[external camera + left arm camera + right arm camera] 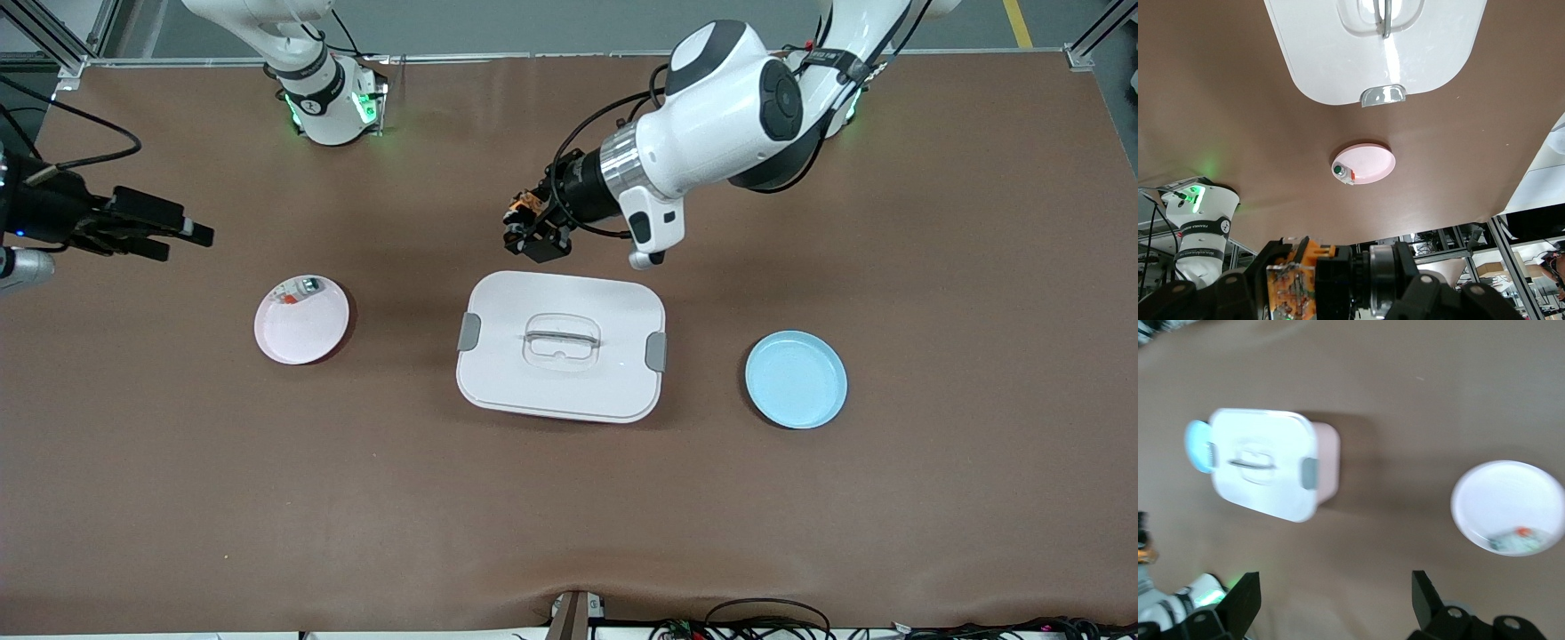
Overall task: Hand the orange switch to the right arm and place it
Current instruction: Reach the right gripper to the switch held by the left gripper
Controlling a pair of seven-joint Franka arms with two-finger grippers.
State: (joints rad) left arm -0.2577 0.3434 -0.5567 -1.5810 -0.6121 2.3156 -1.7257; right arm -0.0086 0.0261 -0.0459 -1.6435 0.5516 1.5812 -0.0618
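Note:
My left gripper [533, 229] is shut on the orange switch [523, 206] and holds it in the air over the brown table, beside the white lidded box [560, 347]. In the left wrist view the switch's tan-orange end block [1295, 283] and black body sit between the black fingers [1238, 287]. My right gripper [182, 233] is open and empty, in the air over the right arm's end of the table, beside the pink plate [307, 333]. In the right wrist view its fingers [1238, 603] stand wide apart.
The pink plate holds a small clear bottle with a green cap and an orange-red label. The white box with grey latches and a clear handle stands mid-table. A blue plate [796, 380] lies toward the left arm's end. The right arm's base [329, 98] shows green lights.

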